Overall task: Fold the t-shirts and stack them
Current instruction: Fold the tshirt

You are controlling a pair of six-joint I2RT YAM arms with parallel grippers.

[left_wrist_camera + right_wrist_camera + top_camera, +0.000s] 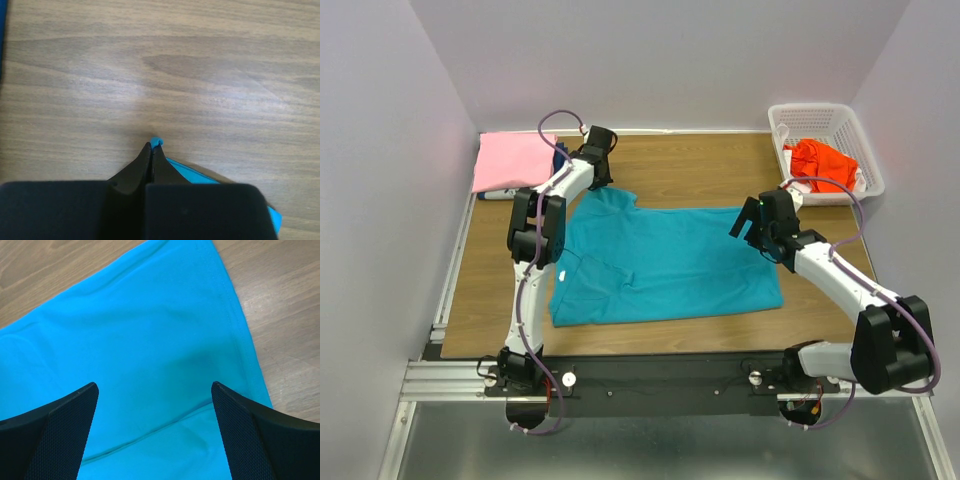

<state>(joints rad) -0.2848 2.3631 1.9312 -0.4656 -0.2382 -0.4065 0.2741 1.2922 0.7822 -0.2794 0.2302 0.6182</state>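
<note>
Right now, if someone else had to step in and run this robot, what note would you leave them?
Left end effector: shut, pinching the far left edge of the teal t-shirt.
Right end effector: open above that shirt's far right corner, holding nothing.
Teal t-shirt: in the middle of the table, near side folded in, far side not yet folded.
Pink t-shirt: looks folded, at the table's far left corner.
Orange-red t-shirt: crumpled in the white basket, far right.
Left to do: finish folding the teal one, stack it, then do the orange-red one.
</note>
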